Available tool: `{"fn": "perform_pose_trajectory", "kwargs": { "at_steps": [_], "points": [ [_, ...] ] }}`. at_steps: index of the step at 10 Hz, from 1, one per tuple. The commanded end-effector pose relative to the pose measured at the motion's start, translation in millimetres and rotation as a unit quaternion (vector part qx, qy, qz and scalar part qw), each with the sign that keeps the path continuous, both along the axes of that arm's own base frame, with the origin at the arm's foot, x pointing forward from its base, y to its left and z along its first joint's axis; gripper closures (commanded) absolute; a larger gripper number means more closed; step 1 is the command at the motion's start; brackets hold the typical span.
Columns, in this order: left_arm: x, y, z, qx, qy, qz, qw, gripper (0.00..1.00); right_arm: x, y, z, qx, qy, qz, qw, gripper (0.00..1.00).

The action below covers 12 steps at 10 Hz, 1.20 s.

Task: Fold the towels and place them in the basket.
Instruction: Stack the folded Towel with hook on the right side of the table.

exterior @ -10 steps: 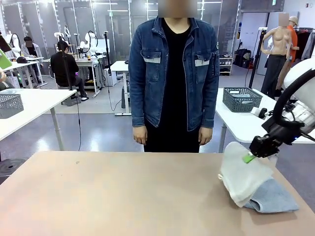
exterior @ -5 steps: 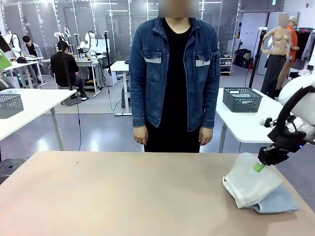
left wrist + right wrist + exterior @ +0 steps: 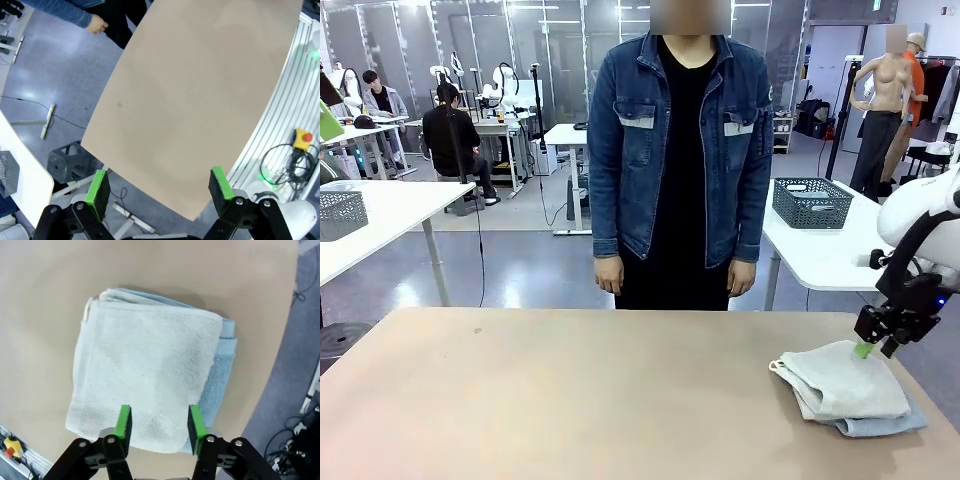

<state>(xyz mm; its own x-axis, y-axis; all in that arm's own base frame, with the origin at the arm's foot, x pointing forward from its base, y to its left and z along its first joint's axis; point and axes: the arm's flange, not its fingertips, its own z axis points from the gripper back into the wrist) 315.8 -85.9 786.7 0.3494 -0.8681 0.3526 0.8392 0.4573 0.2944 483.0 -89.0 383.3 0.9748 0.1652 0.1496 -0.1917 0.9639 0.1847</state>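
Left claw (image 3: 157, 187) is hanging wide open over the bare counter (image 3: 200, 100), holding nothing. Further right, the cream towel (image 3: 845, 378) is lying folded on the blue towel (image 3: 880, 425) near the counter's right edge. Right claw (image 3: 865, 350) is sitting partly open just above them, gripping nothing. Folding looks finished; next comes picking up the stack for a basket.

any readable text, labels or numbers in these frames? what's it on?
None readable.
Cream towel: no label or print on the faces that show.
Blue towel under it: none visible.
Red button on a yellow box off the table edge: any marking too small to read.
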Motion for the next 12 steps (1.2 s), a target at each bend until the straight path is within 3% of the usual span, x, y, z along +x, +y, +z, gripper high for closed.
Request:
{"fn": "perform_pose_trajectory", "kwargs": {
  "at_steps": [1,3,4,5,12],
  "points": [
    [-1.9,0.6,-1.1,0.005,-0.005,0.003,1.0,0.0,-11.6,10.3,2.8,-0.034,0.001,-0.029,0.999,0.0],
    [-1.9,0.6,-1.1,0.005,-0.005,0.003,1.0,0.0,-9.1,18.2,-5.2,-0.01,-0.011,-0.026,1.0,0.05],
    [-1.9,0.6,-1.1,0.005,-0.005,0.003,1.0,0.0,0.4,23.3,-19.2,-0.004,-0.013,-0.041,0.999,0.25],
    [-1.9,0.6,-1.1,0.005,-0.005,0.003,1.0,0.0,-7.6,7.9,-0.4,-0.012,-0.002,-0.013,1.0,0.25],
    [-1.9,0.6,-1.1,0.005,-0.005,0.003,1.0,0.0,-7.6,7.9,-0.4,-0.012,-0.002,-0.013,1.0,0.25]
  ]
}}
